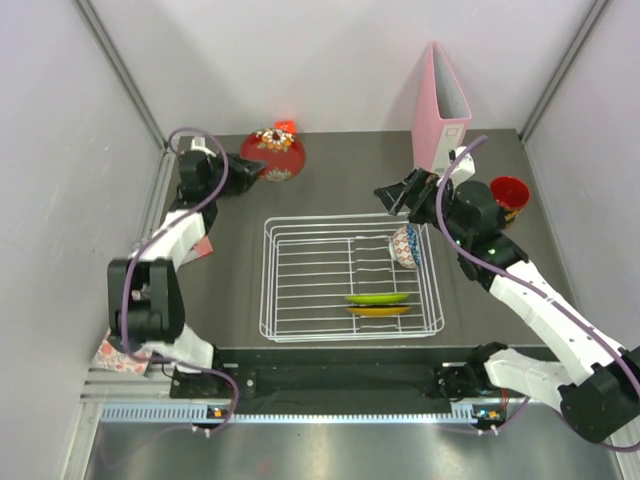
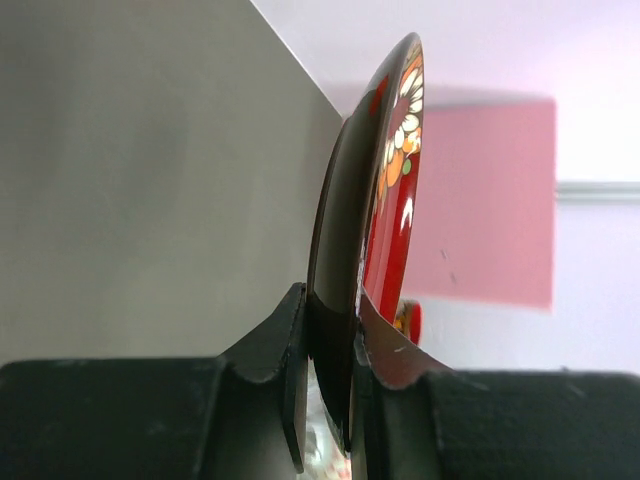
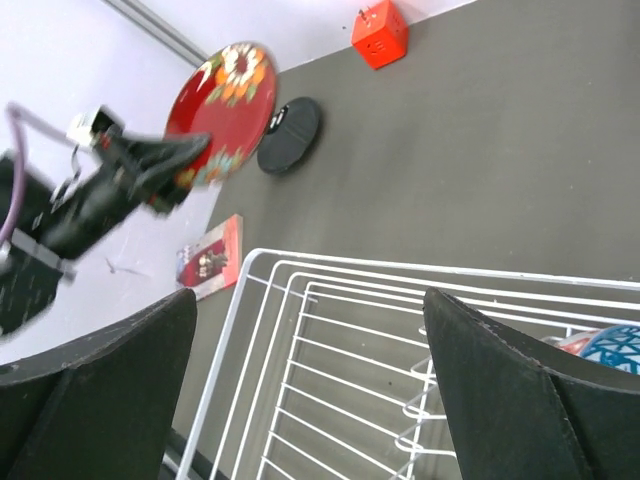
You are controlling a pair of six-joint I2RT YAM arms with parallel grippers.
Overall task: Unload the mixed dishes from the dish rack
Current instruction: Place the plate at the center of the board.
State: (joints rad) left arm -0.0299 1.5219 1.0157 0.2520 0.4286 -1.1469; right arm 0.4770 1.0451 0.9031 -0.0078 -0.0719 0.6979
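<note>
My left gripper [image 1: 247, 168] [image 2: 330, 320] is shut on the rim of the dark red patterned plate [image 1: 276, 155] [image 2: 385, 190] [image 3: 222, 108], holding it tilted, patterned face up, above the table's back left. A black plate [image 3: 290, 122] lies flat on the table beside it. The white wire dish rack [image 1: 350, 280] [image 3: 330, 300] holds a blue-white bowl [image 1: 405, 245] [image 3: 612, 346], a lime green plate [image 1: 378, 298] and a gold plate [image 1: 378, 311]. My right gripper [image 1: 396, 196] [image 3: 310, 295] hangs open and empty over the rack's back right edge. A red-and-dark cup [image 1: 510, 193] stands on the table to the right.
A small orange-red cube [image 1: 285, 127] [image 3: 380, 33] sits at the back, behind the red plate. A pink file holder [image 1: 440, 105] [image 2: 490, 200] stands upright at the back right. A red card [image 1: 202, 248] [image 3: 210, 258] lies left of the rack. Walls close in three sides.
</note>
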